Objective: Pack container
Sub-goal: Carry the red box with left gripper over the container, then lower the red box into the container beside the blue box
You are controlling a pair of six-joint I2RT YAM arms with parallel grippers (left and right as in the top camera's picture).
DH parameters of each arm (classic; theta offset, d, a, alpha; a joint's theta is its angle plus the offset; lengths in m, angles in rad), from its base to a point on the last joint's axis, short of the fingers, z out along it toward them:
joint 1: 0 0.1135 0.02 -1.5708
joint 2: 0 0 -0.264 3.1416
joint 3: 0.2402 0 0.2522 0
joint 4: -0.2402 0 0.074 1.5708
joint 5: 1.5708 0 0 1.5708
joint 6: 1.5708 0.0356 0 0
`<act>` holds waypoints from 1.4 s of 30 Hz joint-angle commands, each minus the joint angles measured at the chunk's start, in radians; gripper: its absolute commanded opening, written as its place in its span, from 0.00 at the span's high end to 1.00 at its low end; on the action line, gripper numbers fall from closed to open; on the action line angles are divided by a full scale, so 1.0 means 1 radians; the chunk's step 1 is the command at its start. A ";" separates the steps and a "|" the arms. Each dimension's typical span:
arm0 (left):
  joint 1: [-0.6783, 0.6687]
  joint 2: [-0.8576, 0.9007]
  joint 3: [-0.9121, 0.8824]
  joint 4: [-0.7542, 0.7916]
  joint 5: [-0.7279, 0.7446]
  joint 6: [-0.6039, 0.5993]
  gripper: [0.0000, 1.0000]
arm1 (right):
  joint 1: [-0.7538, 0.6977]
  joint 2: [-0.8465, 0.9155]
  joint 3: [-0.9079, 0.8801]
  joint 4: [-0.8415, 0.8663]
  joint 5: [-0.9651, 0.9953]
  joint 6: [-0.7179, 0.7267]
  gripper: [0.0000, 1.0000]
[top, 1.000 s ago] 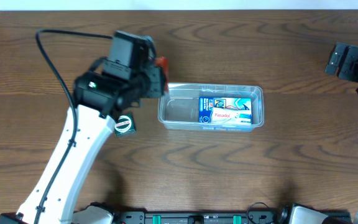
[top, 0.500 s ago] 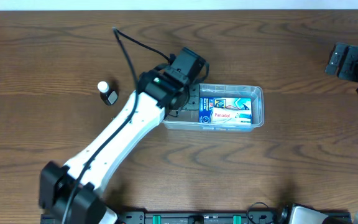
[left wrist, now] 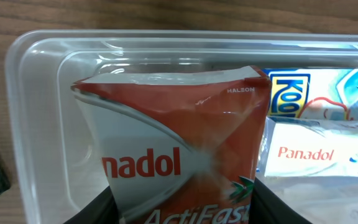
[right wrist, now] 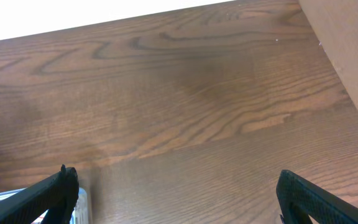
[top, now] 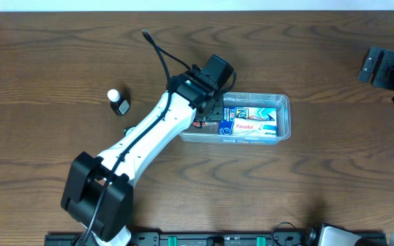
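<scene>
The clear plastic container (top: 283, 102) lies in the middle of the table and holds a blue box and a white Panadol box (top: 250, 127) in its right half. My left gripper (top: 206, 116) is over the container's left half, shut on a red Panadol ActiFast box (left wrist: 179, 149). In the left wrist view that box hangs inside the container (left wrist: 36, 124), next to the white Panadol box (left wrist: 309, 155). My right gripper (right wrist: 176, 193) is open and empty above bare table at the far right, seen in the overhead view (top: 388, 68).
A small dark bottle with a white cap (top: 119, 103) stands on the table left of the container. A corner of the container (right wrist: 73, 205) shows at the lower left of the right wrist view.
My left arm has swung right from beside the bottle to over the container's left half, carrying the red box. The right arm has not moved.
</scene>
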 commanded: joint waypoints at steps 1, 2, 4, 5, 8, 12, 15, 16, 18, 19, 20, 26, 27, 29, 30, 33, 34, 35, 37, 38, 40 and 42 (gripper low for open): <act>-0.004 0.026 0.014 0.009 -0.022 -0.011 0.57 | -0.006 0.002 0.002 -0.001 0.003 0.017 0.01; -0.004 0.032 0.014 0.011 -0.022 -0.012 0.57 | -0.006 0.002 0.002 -0.001 0.003 0.017 0.01; -0.004 0.044 0.014 0.009 -0.022 -0.012 0.57 | -0.006 0.002 0.002 -0.001 0.003 0.017 0.01; -0.004 0.050 0.014 0.008 -0.020 -0.012 0.57 | -0.006 0.002 0.002 -0.001 0.003 0.017 0.01; -0.004 0.068 0.013 0.002 -0.018 -0.012 0.57 | -0.006 0.002 0.002 -0.001 0.003 0.017 0.01; -0.004 0.079 0.011 0.003 -0.018 -0.012 0.57 | -0.006 0.002 0.002 -0.001 0.003 0.017 0.01; -0.004 0.087 0.010 0.008 -0.018 -0.012 0.57 | -0.006 0.002 0.002 -0.001 0.003 0.017 0.01; -0.004 0.092 0.010 0.010 -0.018 -0.012 0.57 | -0.006 0.002 0.002 -0.001 0.003 0.017 0.01; -0.004 0.101 0.010 0.010 -0.018 -0.012 0.57 | -0.006 0.002 0.002 -0.001 0.003 0.017 0.01; -0.004 0.107 0.010 0.010 -0.018 -0.012 0.57 | -0.006 0.002 0.002 -0.001 0.003 0.017 0.01; -0.004 0.116 0.010 0.013 -0.018 -0.012 0.57 | -0.006 0.002 0.002 -0.001 0.003 0.017 0.01; -0.004 0.161 0.010 0.014 -0.015 -0.012 0.57 | -0.006 0.002 0.002 -0.001 0.003 0.017 0.01; -0.004 0.165 0.010 0.013 -0.015 -0.012 0.57 | -0.006 0.002 0.002 -0.001 0.003 0.017 0.01; -0.004 0.178 0.010 0.015 -0.015 -0.012 0.57 | -0.006 0.002 0.002 -0.001 0.003 0.017 0.01; -0.004 0.184 0.010 0.017 -0.015 -0.012 0.57 | -0.006 0.002 0.002 -0.001 0.003 0.017 0.01; -0.004 0.202 0.010 0.029 -0.015 -0.012 0.57 | -0.006 0.002 0.002 -0.001 0.003 0.017 0.01; -0.004 0.210 0.010 0.034 -0.015 -0.012 0.57 | -0.006 0.002 0.002 -0.001 0.003 0.017 0.01; -0.004 0.214 0.010 0.038 -0.015 -0.012 0.57 | -0.006 0.002 0.002 -0.001 0.003 0.017 0.01; -0.004 0.221 0.010 0.045 -0.015 -0.012 0.57 | -0.006 0.002 0.002 -0.001 0.003 0.017 0.01; -0.004 0.223 0.010 0.049 -0.015 -0.011 0.57 | -0.006 0.002 0.002 -0.001 0.003 0.017 0.01; -0.004 0.223 0.010 0.058 -0.015 -0.011 0.56 | -0.006 0.002 0.002 -0.001 0.003 0.017 0.01; -0.004 0.223 0.010 0.063 -0.015 -0.011 0.55 | -0.006 0.002 0.002 -0.001 0.003 0.017 0.01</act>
